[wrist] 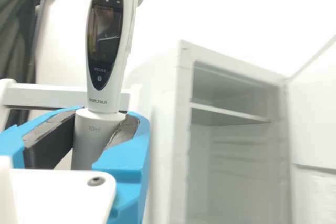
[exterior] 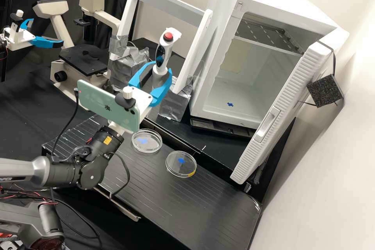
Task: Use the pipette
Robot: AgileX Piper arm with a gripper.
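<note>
Found room over the platform (exterior: 211, 203), obstacles beyond the gripper (exterior: 160, 68).
Saw a broad bare stretch beside the yellow-marked petri dish (exterior: 184, 168), plus a narrow gap between that and the other dish (exterior: 153, 145). Met a white frame (exterior: 168, 4) with foil-wrapped feet (exterior: 174, 105) beyond the gripper, and a slightly tilted pipette (exterior: 163, 51) taking up the room between the fingers (wrist: 128, 166). Had a way into the cabinet (exterior: 222, 27) through its open front, with a shelf (exterior: 269, 33) crossing high inside, more height beneath, and the swung-out door (exterior: 283, 101) bounding one side. Noted the arm (exterior: 91, 170) crossing the platform's left end in the high view.
</note>
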